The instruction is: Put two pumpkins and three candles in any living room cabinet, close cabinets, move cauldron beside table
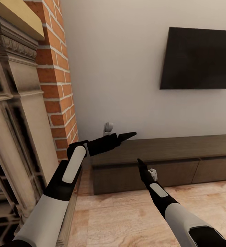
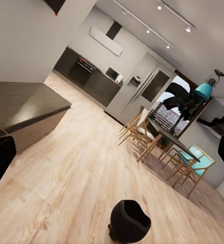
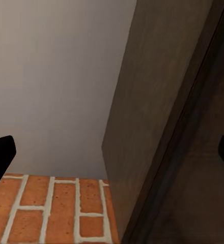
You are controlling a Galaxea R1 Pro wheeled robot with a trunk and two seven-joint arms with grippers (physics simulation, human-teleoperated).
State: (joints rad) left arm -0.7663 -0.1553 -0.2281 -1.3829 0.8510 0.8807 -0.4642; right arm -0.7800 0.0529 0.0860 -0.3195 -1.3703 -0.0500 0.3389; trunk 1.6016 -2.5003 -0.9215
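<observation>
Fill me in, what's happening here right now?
The robot faces the long dark cabinet under the wall TV, beside the brick fireplace. Both grippers are empty: the left gripper over the cabinet's end, the right gripper before its closed front. The cauldron sits on the floor.

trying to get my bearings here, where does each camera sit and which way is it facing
Head view: high on the robot, looking down at the cabinet under a TV; both arms show, left tool, right tool.
Left wrist view: looks across the floor at the cauldron and a dining table; dark fingertips at the edges.
Right wrist view: close on the cabinet end and brick.
Shared: all three show the cabinet.
</observation>
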